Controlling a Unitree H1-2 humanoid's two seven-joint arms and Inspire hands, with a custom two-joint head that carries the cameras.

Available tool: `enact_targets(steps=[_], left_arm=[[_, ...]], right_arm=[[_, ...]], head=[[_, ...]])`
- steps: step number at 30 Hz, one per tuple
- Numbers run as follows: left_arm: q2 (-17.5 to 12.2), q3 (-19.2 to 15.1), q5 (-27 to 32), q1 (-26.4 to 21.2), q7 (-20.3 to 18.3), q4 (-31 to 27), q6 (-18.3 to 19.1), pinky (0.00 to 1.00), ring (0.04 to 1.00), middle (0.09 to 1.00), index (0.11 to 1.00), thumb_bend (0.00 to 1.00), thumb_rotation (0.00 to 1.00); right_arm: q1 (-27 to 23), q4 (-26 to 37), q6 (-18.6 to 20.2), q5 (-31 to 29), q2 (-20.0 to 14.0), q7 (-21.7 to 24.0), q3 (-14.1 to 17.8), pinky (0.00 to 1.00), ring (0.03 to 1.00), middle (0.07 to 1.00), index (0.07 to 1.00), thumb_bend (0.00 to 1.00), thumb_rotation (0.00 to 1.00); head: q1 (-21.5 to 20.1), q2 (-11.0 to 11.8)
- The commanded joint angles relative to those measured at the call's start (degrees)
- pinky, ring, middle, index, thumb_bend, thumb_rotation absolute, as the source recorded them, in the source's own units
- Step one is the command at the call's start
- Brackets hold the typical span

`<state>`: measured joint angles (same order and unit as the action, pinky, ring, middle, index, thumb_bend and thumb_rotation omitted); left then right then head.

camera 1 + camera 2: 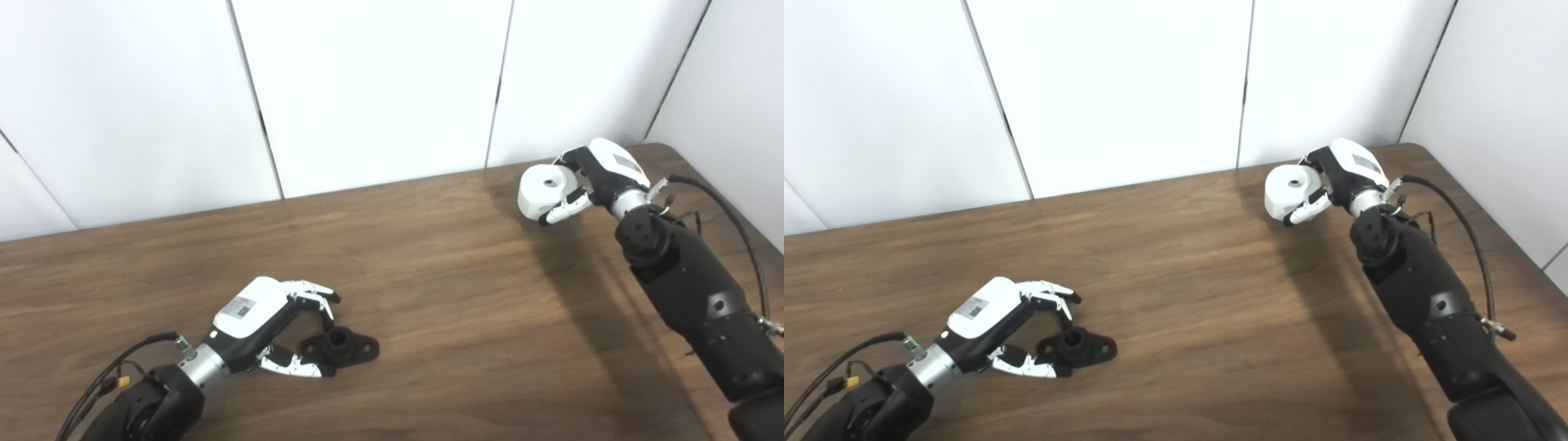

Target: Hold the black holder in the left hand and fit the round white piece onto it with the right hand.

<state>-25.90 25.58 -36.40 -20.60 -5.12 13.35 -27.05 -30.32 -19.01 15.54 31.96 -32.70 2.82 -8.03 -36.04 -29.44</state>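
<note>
On the wooden table, near its front left:
Black holder (342,346): lay flat on the table (429,294), its short central tube pointing up.
Left hand (269,321): low over the table, fingers (315,291) spread apart above the holder's near end and thumb beside it; contact could not be told, nothing lifted.
Round white piece (544,191): raised above the table's far right, well apart from the holder, its central hole facing up.
Right hand (591,177): fingers clamped around the white piece.
Background: white wall panels (367,86) behind the table.
</note>
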Motion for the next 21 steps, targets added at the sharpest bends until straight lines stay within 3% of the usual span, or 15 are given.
enact_targets(steps=[1,6,15,21], left_arm=[[-1.98,0.7,-1.54,2.13,-3.77,0.31,1.58,0.7,0.777,0.767,0.484,0.52,0.05],[-1.91,0.68,-1.23,2.57,-4.82,-1.4,2.81,0.71,0.782,0.77,0.484,0.52,0.05],[-0.39,1.34,-2.25,3.2,-4.83,-1.6,4.43,0.73,0.806,0.794,0.484,0.52,0.05],[0.55,2.17,-3.8,2.99,-4.78,-0.24,5.55,0.78,0.846,0.82,0.485,0.52,0.06]], right_arm=[[-2.04,2.02,-1.95,0.29,-1.53,-1.9,1.32,0.76,0.763,0.724,0.481,0.52,0.14],[-1.29,5.13,-1.26,0.56,-1.98,-0.96,1.37,0.73,0.757,0.712,0.481,0.52,0.14],[0.99,16.84,1.05,-2.39,-1.05,4.73,2.82,0.69,0.734,0.702,0.481,0.52,0.13],[1.9,24.4,3.02,-1.26,0.05,8.84,0.88,0.7,0.751,0.716,0.481,0.52,0.14]], head=[[0.24,-0.2],[2.87,-1.4],[13.41,-4.58],[18.15,-5.62]])
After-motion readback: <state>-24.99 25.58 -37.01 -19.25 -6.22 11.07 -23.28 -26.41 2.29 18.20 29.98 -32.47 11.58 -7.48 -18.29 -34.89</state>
